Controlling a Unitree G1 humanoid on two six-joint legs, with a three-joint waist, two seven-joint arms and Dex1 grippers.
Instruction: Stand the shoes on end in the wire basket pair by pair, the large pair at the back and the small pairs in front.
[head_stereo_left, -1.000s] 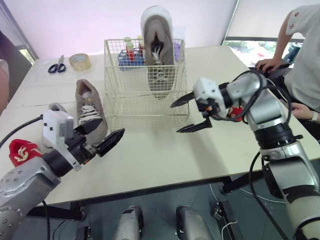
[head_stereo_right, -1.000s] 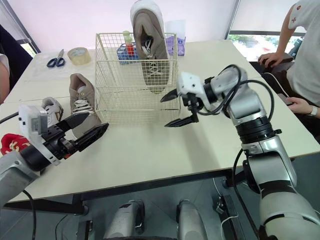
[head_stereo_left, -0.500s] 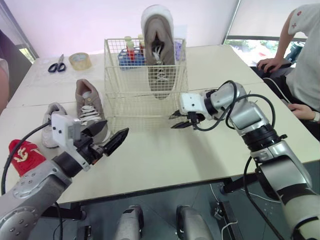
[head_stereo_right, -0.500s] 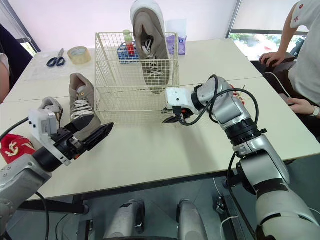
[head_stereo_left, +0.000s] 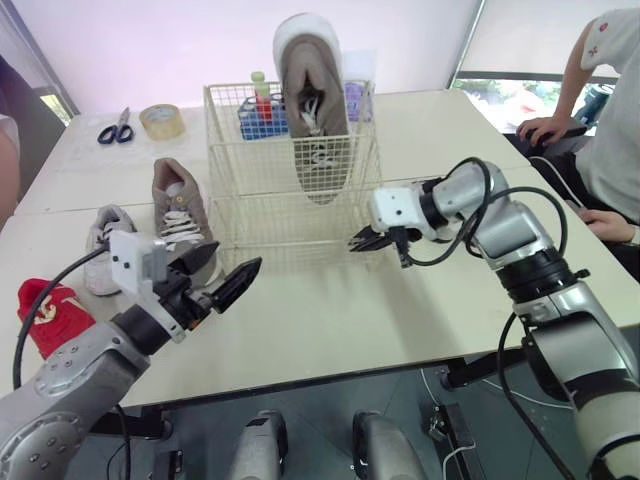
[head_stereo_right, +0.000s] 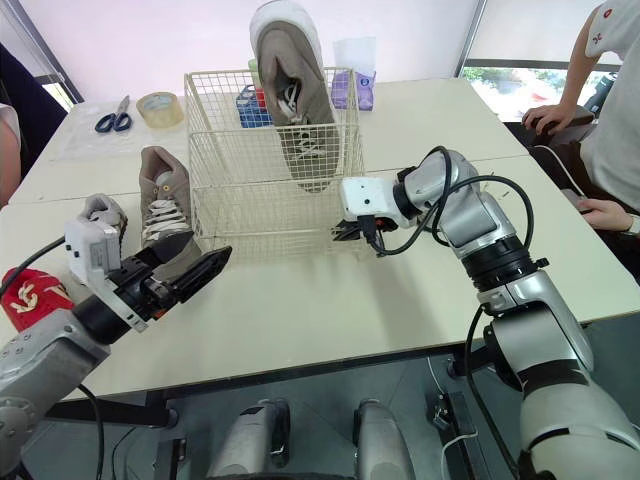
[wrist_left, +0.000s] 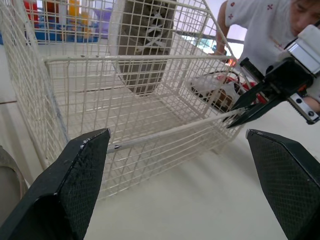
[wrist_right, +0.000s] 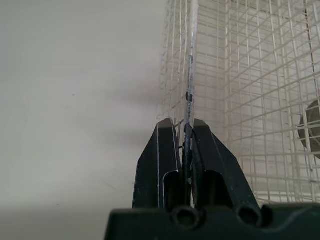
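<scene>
Right tool (wrist_right: 186, 131) clamped on basket (head_stereo_left: 255, 195) near-right corner edge; left tool (head_stereo_left: 226, 268) apart, over open counter (head_stereo_left: 330, 310) before basket.

Looks like an office-style test room: pale desk (head_stereo_left: 330, 310), scissors (head_stereo_left: 117, 127) and tape roll (head_stereo_left: 161, 121) at the far corner, seated person (head_stereo_left: 610, 110) alongside, roller blind (head_stereo_left: 540, 30) behind.
</scene>
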